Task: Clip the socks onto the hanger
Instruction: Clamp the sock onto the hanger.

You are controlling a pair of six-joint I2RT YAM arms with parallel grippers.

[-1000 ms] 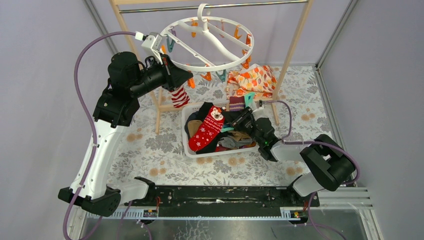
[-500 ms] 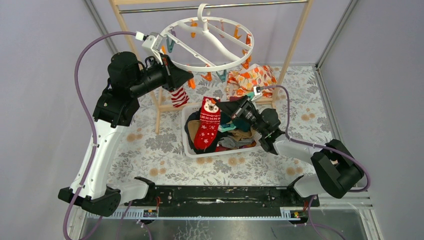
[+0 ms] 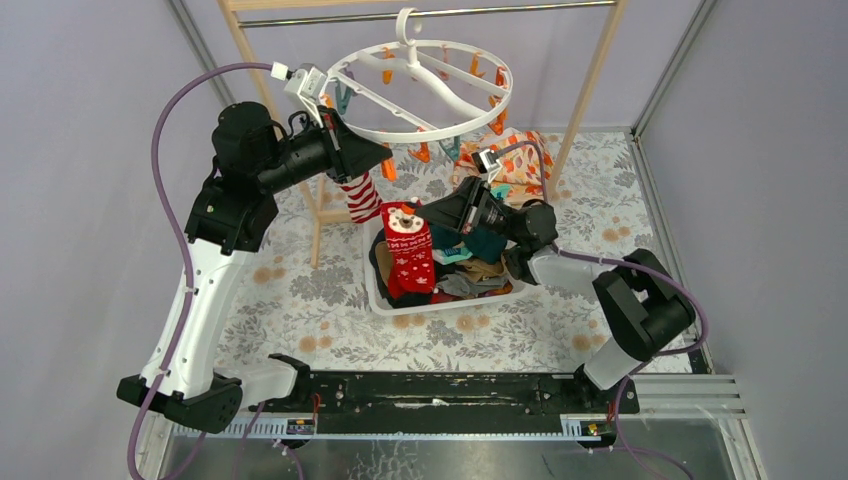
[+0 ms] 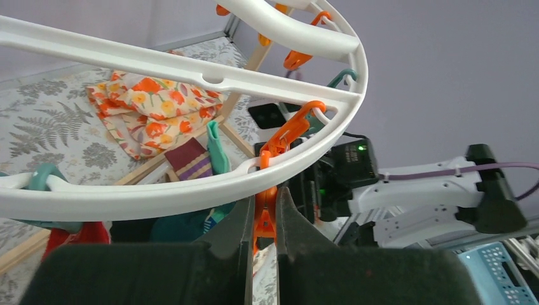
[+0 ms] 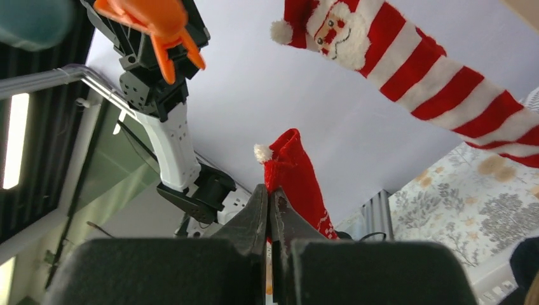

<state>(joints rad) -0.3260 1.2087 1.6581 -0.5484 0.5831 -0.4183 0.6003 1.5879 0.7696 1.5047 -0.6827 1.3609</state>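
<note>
Right claw (image 3: 422, 213) pinching red sock (image 3: 410, 258) has risen; left claw (image 4: 266, 198) pinches orange clip (image 4: 284, 136).

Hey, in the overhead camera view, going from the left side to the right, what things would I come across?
Left arm's black elbow → striped sock hanging from the hanger → red patterned sock → leaf-print cloth → right arm's elbow.
</note>
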